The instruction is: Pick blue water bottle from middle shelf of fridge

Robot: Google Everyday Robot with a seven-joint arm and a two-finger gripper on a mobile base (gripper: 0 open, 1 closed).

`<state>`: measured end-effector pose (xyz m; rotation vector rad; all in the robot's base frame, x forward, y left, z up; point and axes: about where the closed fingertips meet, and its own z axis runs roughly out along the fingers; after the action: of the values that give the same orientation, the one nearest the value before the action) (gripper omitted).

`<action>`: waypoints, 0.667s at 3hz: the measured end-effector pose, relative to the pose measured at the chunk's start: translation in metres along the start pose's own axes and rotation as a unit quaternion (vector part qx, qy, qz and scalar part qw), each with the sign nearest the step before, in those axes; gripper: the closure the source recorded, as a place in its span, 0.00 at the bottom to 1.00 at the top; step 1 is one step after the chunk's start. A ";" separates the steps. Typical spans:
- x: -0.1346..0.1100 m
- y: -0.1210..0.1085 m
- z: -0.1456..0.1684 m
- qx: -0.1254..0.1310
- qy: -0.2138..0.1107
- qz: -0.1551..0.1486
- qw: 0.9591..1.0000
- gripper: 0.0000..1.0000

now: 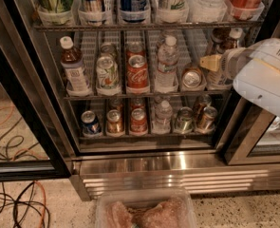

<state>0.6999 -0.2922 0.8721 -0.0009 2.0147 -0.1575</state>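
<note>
White tan-tipped hand (211, 62) at right end of grey middle shelf (144, 95), red can (137, 73), black-framed fridge (37, 103)

**Speckled floor, loose cables, warm dim light**

Pale speckled stone floor (244, 212) along the bottom, lit warm and rather dim. At lower left, a tangle of black cables (9, 208) lying on it, with one orange cable (40, 198) looped among them. More orange cord (2, 118) higher at left, possibly seen through glass or mirrored in it. At bottom centre, a clear plastic tub (144, 205) holding something pinkish. Hand (210, 62) at the right, in the upper half of the view.
</note>
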 end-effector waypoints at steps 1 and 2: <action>0.000 0.000 0.000 0.000 0.000 0.000 1.000 0.27; 0.000 0.000 0.000 0.000 0.000 0.000 1.000 0.49</action>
<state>0.6999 -0.2922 0.8721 -0.0009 2.0147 -0.1575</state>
